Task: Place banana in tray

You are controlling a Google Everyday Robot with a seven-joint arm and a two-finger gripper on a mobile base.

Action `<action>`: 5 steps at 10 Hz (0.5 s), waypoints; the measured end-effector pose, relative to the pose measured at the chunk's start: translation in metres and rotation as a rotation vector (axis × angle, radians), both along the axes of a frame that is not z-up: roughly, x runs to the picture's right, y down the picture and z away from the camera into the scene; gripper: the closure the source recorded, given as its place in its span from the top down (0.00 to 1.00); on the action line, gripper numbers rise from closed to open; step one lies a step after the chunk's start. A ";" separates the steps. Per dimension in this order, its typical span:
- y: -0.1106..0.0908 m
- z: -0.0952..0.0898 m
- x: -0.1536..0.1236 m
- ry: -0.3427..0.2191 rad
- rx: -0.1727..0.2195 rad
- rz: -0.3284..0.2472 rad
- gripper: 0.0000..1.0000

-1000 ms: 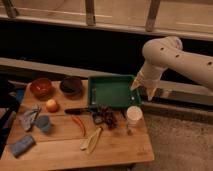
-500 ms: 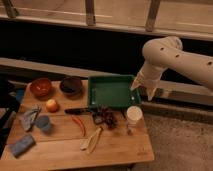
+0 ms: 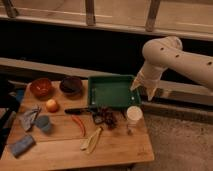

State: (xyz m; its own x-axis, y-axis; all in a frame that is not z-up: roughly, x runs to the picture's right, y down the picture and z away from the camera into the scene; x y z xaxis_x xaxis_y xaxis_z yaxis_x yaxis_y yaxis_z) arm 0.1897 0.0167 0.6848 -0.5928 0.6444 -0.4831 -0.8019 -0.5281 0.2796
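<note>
The big white arm (image 3: 175,60) reaches in from the right, just as it did half a second and a second ago. No shift shows in it or in anything on the table. Its gripper (image 3: 149,91) hangs pointing down at the right end of the tray, off the tray's far right corner and above the table's right edge. Whether it is wide or narrow cannot be told, and nothing is seen in its hold.

The wooden table (image 3: 117,147) fills the lower left of the view. At its back, toward the right, lies the tray (image 3: 111,92), dark green and rectangular with a low rim; only its green floor shows. Left of it stand two round bowls, a dark brown bowl (image 3: 71,85) just beside the tray and a reddish bowl (image 3: 41,87) further left; their contents cannot be made out. A white cup (image 3: 134,114) stands upright near the tray's front right corner.

A dark cluster (image 3: 105,118) lies in front of the tray. An orange fruit (image 3: 51,105) sits before the bowls. A red chili (image 3: 79,124) lies mid-table.

The banana (image 3: 91,140), pale yellow and slim, lies on the table near its front edge, just right of the chili. It is outside the tray and well apart from the gripper, down and to the left of it in the view.
</note>
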 end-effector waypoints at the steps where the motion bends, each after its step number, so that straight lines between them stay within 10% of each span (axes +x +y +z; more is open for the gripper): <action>1: 0.002 0.001 -0.001 -0.004 -0.003 -0.005 0.65; 5: 0.008 0.002 -0.032 -0.046 -0.020 -0.050 0.65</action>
